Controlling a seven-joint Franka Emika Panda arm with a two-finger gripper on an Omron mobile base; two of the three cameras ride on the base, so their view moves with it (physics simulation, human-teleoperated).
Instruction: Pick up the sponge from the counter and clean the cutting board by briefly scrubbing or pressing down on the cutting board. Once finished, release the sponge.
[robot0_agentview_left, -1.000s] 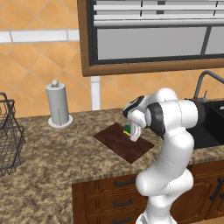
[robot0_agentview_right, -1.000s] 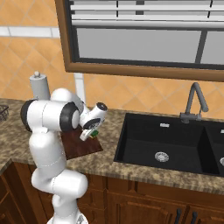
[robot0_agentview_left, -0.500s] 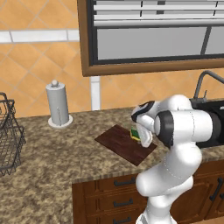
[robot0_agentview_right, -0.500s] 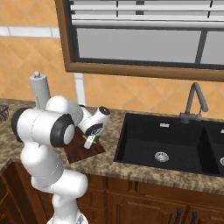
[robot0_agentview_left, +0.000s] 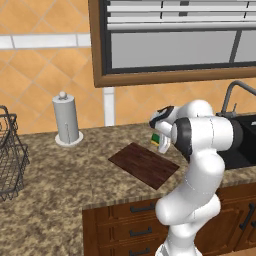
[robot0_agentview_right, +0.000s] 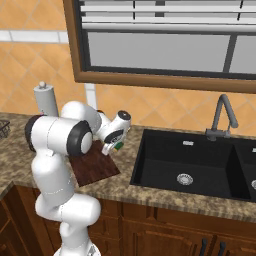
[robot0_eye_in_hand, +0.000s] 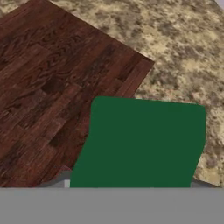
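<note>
The sponge (robot0_agentview_left: 159, 140), green on top and yellow below, hangs in my gripper (robot0_agentview_left: 161, 143), which is shut on it. It is held a little above the counter, just past the back right edge of the cutting board (robot0_agentview_left: 144, 164). In the right base view the sponge (robot0_agentview_right: 116, 147) sits at the gripper (robot0_agentview_right: 111, 149) over the counter, just right of the board's (robot0_agentview_right: 95, 167) edge. In the hand view the sponge's green face (robot0_eye_in_hand: 144, 144) hides the fingertips; below it lie the board's corner (robot0_eye_in_hand: 57, 87) and the granite counter (robot0_eye_in_hand: 183, 52).
A paper towel roll (robot0_agentview_left: 66, 120) stands at the back left of the counter (robot0_agentview_left: 60, 185). A wire basket (robot0_agentview_left: 10, 155) sits at the far left. The black sink (robot0_agentview_right: 195, 165) with its faucet (robot0_agentview_right: 222, 115) lies right of the board.
The gripper with the sponge has shifted right and risen a little, from over the board to just past its back right edge. The elbow swung right. The board slid slightly to the right and front.
</note>
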